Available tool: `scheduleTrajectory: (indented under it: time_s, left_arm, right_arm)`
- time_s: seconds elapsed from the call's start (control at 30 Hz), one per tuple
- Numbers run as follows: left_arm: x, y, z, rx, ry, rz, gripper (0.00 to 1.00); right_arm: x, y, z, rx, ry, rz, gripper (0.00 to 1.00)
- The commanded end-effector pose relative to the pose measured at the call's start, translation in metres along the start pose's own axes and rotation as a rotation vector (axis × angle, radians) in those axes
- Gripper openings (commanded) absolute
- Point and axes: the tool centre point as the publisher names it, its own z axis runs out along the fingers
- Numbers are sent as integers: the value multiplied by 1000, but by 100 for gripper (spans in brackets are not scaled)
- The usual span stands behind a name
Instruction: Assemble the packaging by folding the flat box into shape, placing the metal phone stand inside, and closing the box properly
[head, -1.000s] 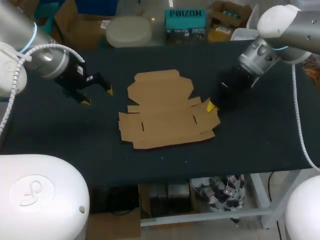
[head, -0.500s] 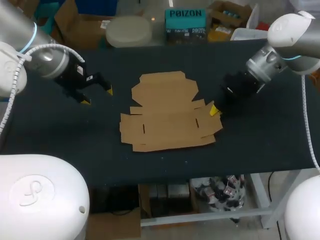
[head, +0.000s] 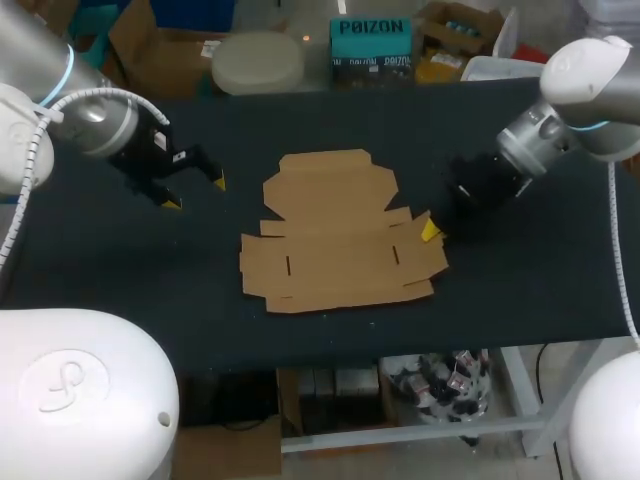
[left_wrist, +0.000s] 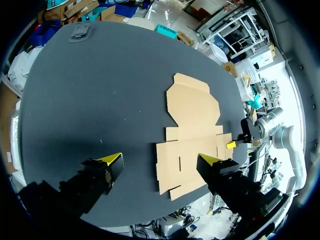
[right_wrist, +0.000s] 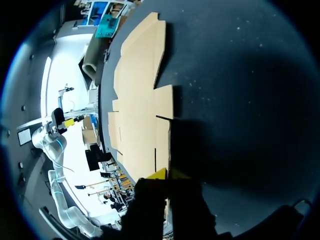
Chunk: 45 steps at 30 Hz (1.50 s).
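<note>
Right gripper, at the right edge of the flat brown cardboard box blank: I read its yellow tips as pinched together on the small right-hand side flap, whose edge runs in between them in the right wrist view. Left gripper: spread wide, holding nothing, hovering over the left part of the black table, well apart from the blank.

Progress, as I judge it: at the very start. No wall stands up and no panel is folded over; only the pinched flap looks slightly lifted. Folding, loading and closing are all left to do. The metal phone stand shows on the table, near its far-left corner, in the left wrist view.

The blank lies about the middle of the table. It is die-cut, its large tapered lid panel toward the far edge, with slots and short side flaps along the wider body.
</note>
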Motion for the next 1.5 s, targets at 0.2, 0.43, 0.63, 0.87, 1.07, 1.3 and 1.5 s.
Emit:
scheduleTrajectory:
  time_s: [0.2,0.43,0.63,0.87,1.07,1.3,1.5]
  left_arm:
    - [2,0,-1,-3,-10,-1,100]
    - [2,0,-1,-3,-10,-1,100]
    - [2,0,-1,-3,-10,-1,100]
    - [2,0,-1,-3,-10,-1,100]
    - [2,0,-1,-3,-10,-1,100]
    - [3,-4,-4,-12,6,0,96]
    - [6,-3,-8,-16,23,10,0]
  right_arm:
    - [-5,3,-4,29,10,1,0]
    - [-8,0,-2,45,17,7,5]
    - [-5,-3,-16,33,3,19,100]
    - [3,-3,-48,1,-42,13,100]
    - [10,2,-79,-16,-59,-31,100]
    - [13,11,-105,-62,-72,-64,91]
    - [11,20,-113,-85,-72,-66,19]
